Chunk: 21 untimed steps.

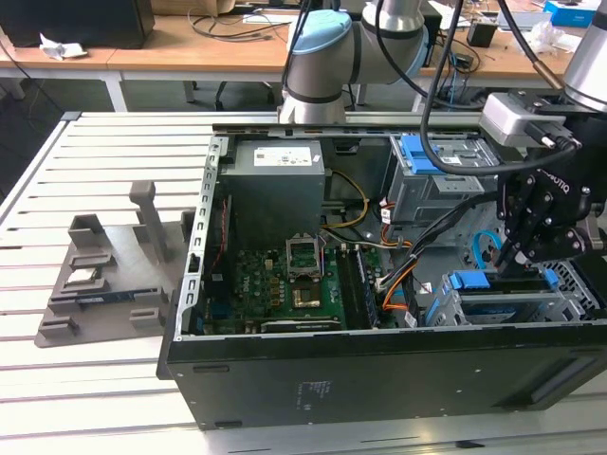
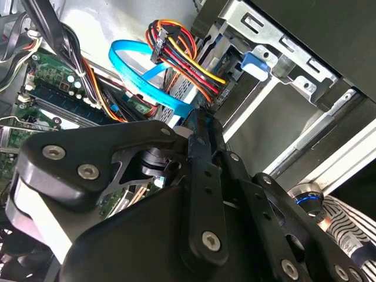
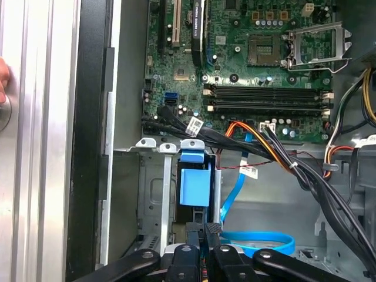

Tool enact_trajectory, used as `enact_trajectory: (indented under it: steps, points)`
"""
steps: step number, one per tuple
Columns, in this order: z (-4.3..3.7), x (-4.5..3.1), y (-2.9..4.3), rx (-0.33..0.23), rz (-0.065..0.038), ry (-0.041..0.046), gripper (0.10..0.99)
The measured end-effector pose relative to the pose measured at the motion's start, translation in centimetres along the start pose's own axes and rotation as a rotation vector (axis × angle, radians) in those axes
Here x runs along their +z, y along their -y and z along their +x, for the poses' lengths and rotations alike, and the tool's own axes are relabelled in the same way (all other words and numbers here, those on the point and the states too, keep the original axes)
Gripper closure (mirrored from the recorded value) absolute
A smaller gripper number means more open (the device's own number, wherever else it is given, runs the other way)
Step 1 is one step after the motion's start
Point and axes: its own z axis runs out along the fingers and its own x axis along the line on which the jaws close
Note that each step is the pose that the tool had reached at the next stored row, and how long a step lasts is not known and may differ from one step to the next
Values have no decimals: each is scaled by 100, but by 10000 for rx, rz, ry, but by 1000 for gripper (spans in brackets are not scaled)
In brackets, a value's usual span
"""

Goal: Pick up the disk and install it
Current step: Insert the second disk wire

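Tabletop (image 1: 104, 379) of pale slatted metal carries the open computer case (image 1: 379, 379); wooden desks (image 1: 190, 52) strewn with cables stand behind. We see the pincer (image 1: 524, 254) lowered inside the case, fingers (image 3: 202, 232) drawn together on the disk's (image 3: 194, 187) blue-railed edge, the disk upright directly beneath it in the grey drive cage (image 1: 503, 305).

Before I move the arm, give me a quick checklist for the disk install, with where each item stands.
1. Tool at the drive cage: ok.
2. Disk in the cage slot: ok.
3. Disk fully seated: cannot tell.
4. Blue cable clear of the tool: not ok, it lies close beside it.
5. Person's hand away from the case: ok.
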Motion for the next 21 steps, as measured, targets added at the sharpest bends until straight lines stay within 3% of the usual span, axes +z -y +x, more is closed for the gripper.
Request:
enact_trajectory:
  steps: [7, 9, 12, 14, 15, 17, 18, 21]
  points:
    - [0, 7, 1, 0, -1, 2, 925]
    - [1, -9, 0, 0, -1, 7, 851]
    - [-10, -258, -12, 0, 0, 0, 863]
    - [-15, -355, -16, 0, 0, -2, 980]
    - [-20, -430, -20, 1, 0, -2, 980]
    - [-25, -503, -23, 0, 0, -3, 980]
    - [-26, -585, -27, 1, 0, -4, 980]
    - [-20, -650, -31, 1, 0, -1, 980]
